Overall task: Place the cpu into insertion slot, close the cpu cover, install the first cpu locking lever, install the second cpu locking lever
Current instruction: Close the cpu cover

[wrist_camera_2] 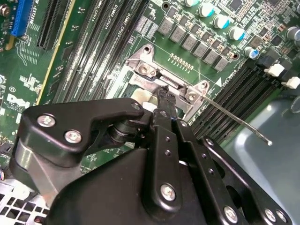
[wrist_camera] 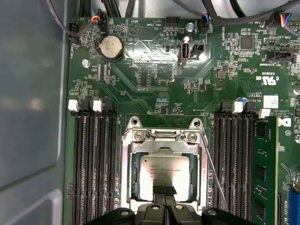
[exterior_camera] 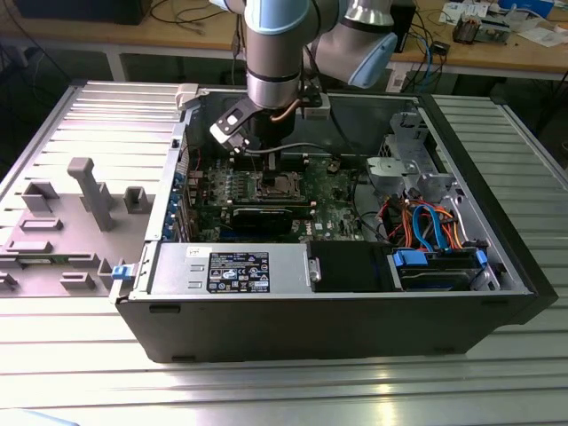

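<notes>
The cpu (wrist_camera: 164, 168) lies flat in the insertion slot (exterior_camera: 277, 185), its silvery top showing through the window of the cpu cover (wrist_camera: 132, 174). The cover lies down over the chip, hinged at the screws (wrist_camera: 165, 136). My gripper (wrist_camera: 164, 191) is shut, its black fingertips pressed together over the cover's edge opposite the hinge; its tips (wrist_camera_2: 164, 93) also show in the second wrist view, beside the cover's bracket. One thin wire locking lever (wrist_camera_2: 239, 123) sticks out free beside the socket, over the memory slots, and is also seen as a lever (wrist_camera: 216, 180) in the first wrist view.
Long black memory slots (wrist_camera: 91, 164) flank the socket, with a green memory module (wrist_camera: 265, 168) in one. A coin battery (wrist_camera: 111, 47) sits beyond. The case wall (wrist_camera: 33, 117), power supply (exterior_camera: 231, 271), drive cage with cables (exterior_camera: 426, 222) and a grey fixture (exterior_camera: 89, 191) surround the board.
</notes>
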You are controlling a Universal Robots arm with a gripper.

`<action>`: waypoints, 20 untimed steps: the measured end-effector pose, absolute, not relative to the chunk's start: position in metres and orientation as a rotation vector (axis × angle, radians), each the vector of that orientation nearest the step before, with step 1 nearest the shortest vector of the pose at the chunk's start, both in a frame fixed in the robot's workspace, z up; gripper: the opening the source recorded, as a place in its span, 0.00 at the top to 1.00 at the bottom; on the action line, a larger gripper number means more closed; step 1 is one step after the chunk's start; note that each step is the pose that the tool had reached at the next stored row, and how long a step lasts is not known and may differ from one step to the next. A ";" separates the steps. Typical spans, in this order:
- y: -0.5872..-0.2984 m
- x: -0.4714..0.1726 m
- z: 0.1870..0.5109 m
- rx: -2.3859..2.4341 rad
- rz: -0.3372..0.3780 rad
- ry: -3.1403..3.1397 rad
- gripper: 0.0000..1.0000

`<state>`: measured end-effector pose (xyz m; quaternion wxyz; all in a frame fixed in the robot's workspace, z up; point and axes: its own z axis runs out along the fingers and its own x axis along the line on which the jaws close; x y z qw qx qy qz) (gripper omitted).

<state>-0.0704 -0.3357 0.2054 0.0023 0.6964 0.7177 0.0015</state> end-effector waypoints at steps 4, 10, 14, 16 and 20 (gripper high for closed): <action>-0.336 -0.070 0.213 2.184 0.006 2.252 0.89; -0.336 -0.059 0.219 2.190 0.010 2.270 0.89; -0.336 -0.055 0.232 2.197 0.009 2.278 0.89; -0.336 -0.055 0.238 2.197 0.008 2.279 0.89; -0.336 -0.054 0.240 2.197 0.008 2.279 0.89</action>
